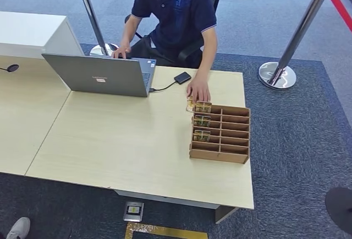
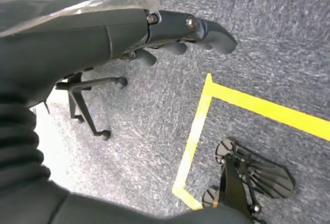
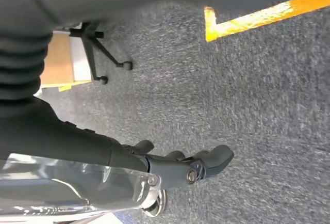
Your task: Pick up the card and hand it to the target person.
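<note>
From the head view, cards [image 1: 202, 107] stand in a wooden rack [image 1: 232, 155] on the table [image 1: 124, 140], a seated person's hand [image 1: 198, 91] touching the back one — each wrist view shows its hand, left [image 2: 183, 30] and right [image 3: 183, 167], over carpet, fingers apart, holding nothing.

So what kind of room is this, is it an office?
Probably an office or reception area. A person sits in an office chair at a pale desk with a laptop. There is grey carpet, a queue-barrier post, and a wooden rack holding cards.
</note>
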